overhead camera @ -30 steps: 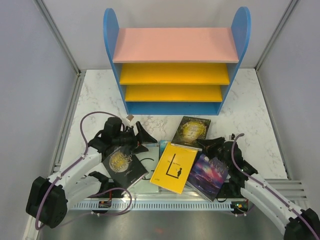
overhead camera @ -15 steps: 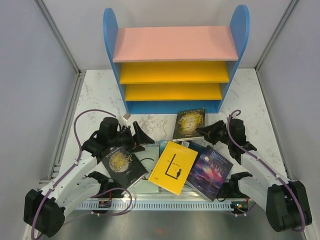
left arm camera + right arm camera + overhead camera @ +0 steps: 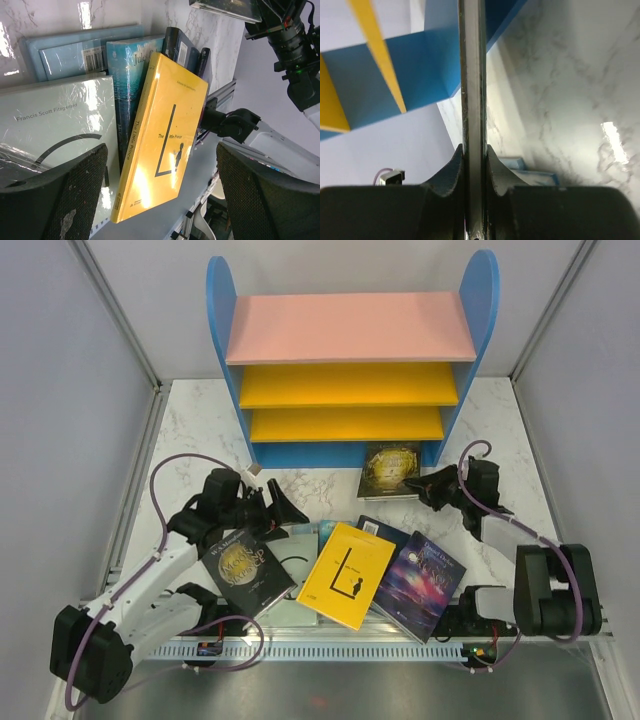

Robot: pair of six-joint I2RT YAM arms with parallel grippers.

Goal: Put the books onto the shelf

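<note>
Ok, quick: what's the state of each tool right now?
Left tool: open, empty.
Right tool: closed on the green-gold book.

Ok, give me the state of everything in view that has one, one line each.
shelf: upright, no books on its boards.
green-gold book: clamped at its edge, its far end in the shelf's bottom level, the rest sticking out.
right gripper: shut on the green-gold book.
left gripper: open, holding nothing.
yellow book: closed, lying loose.
black moon book: closed, lying loose.
galaxy book: closed, lying loose.
</note>
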